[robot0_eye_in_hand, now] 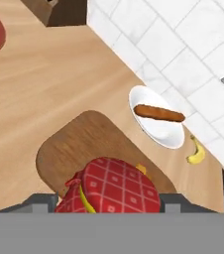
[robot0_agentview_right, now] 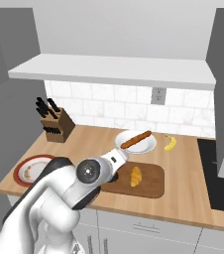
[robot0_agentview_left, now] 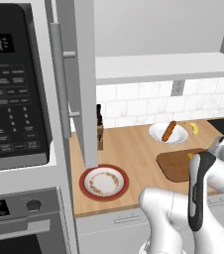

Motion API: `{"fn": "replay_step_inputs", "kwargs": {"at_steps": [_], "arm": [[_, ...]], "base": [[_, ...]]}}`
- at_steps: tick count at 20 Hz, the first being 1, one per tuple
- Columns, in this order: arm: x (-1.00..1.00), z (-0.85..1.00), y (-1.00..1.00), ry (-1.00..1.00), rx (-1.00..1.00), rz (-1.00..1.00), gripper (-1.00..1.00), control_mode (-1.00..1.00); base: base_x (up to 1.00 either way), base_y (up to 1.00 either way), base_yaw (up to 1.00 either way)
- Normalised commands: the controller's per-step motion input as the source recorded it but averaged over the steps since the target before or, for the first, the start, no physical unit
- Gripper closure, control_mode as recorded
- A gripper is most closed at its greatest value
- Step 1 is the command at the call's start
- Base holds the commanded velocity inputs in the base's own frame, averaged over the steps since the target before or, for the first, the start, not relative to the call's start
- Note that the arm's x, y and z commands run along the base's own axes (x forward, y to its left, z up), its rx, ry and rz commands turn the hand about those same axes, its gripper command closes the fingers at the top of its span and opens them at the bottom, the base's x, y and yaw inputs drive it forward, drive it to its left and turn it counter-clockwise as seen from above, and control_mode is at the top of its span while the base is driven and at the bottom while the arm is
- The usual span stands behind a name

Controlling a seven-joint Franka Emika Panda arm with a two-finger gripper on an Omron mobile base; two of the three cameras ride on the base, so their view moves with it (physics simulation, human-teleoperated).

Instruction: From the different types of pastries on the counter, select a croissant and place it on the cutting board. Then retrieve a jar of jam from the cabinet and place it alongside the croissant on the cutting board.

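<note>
The jar of jam (robot0_eye_in_hand: 115, 187), red with a white diamond-patterned lid, is seen at the bottom centre of the hand view, clamped between the fingers of the gripper (robot0_eye_in_hand: 109, 203) above the cutting board (robot0_eye_in_hand: 72, 149). In the right base view the croissant (robot0_agentview_right: 136, 176) lies on that board's middle. Above it, a white plate (robot0_agentview_right: 142, 145) holds the orange-brown stick-shaped pastry (robot0_agentview_right: 136, 140), with a banana (robot0_agentview_right: 170, 143) just beside on the counter (robot0_agentview_right: 183, 191). At lower left, a red-rimmed plate (robot0_agentview_right: 22, 168) is seen.

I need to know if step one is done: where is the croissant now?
The croissant lies on the cutting board in the right base view, near its middle, in front of the white plate holding the stick-shaped pastry.
</note>
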Motion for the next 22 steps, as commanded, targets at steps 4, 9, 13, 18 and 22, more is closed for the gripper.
{"fn": "replay_step_inputs", "kwargs": {"at_steps": [4, 9, 13, 18, 22], "arm": [[0.04, -0.32, 0.02, 0.13, -0.13, 0.00, 1.00, -1.00], [0.54, 0.00, 0.20, -0.02, -0.01, 0.00, 1.00, -1.00], [0.59, -0.05, 0.17, -0.02, 0.00, 0.00, 1.00, -1.00], [0.20, -0.35, 0.00, 0.01, 0.00, 0.00, 1.00, -1.00], [0.00, -0.30, 0.00, 0.09, 0.13, 0.00, 1.00, -1.00]], "base": [[0.00, 0.00, 0.00], [0.00, 0.00, 0.00], [0.00, 0.00, 0.00], [0.00, 0.00, 0.00], [0.00, 0.00, 0.00]]}}
